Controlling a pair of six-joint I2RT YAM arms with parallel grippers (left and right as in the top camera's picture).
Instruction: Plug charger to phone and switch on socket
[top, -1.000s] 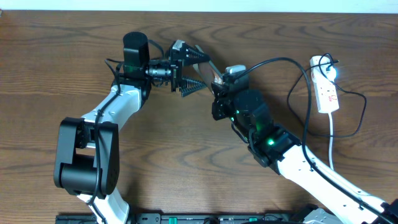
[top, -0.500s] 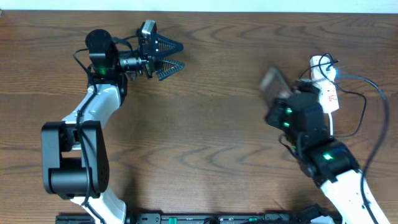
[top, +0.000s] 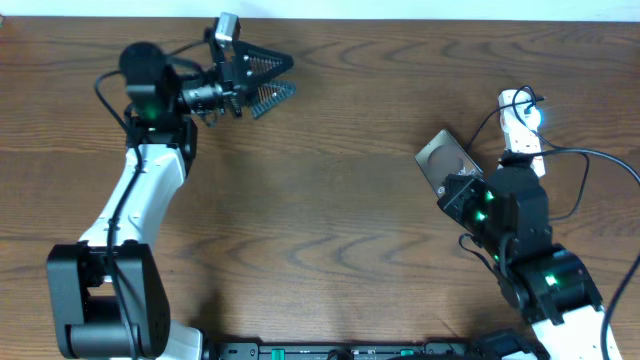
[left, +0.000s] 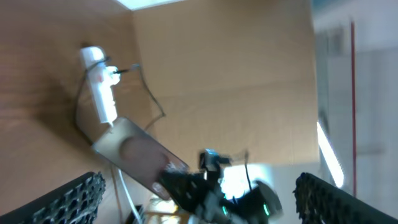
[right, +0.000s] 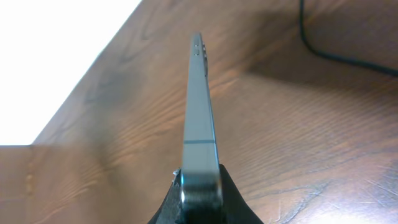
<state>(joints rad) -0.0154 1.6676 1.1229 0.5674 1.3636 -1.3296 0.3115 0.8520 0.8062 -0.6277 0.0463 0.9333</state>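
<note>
Positions are given on the overhead view, with 12 at the top edge.

- The phone (top: 442, 160) is at about 3 o'clock on the tabletop (top: 330, 230). It is clamped by one end in the right claw (right: 200, 190).
- The right wrist view shows it edge-on: a thin slab rising out of the closed jaws, apparently lifted clear of the wood.
- Its free end shows small openings and no cable in them.
- The socket (top: 523, 128) lies at 2 o'clock, just beyond the phone.
- The charger (top: 567, 152) trails off the socket toward 3 o'clock as a thin black loop. I cannot find its connector tip in any view.
- The left claw (top: 290, 78) is at 11 o'clock, well apart from everything. Its jaws are spread wide and hold nothing.

Handling, as judgement:
- **Phone:** rigid and flat, with moderate weight for its size. The glossy face is probably slick and would crack if dropped.
  - The present hold across the two broad faces at one short end looks right, since it leaves the port end free.
  - The long overhang means an insertion push will lever against the grip.
- **Charger cable:** limp and light, so it will not hold a direction. Pinch the stiff connector body just behind the tip, never the cord.
- **Socket strip:** light plastic, and it may skate when its switch is pressed.
</note>
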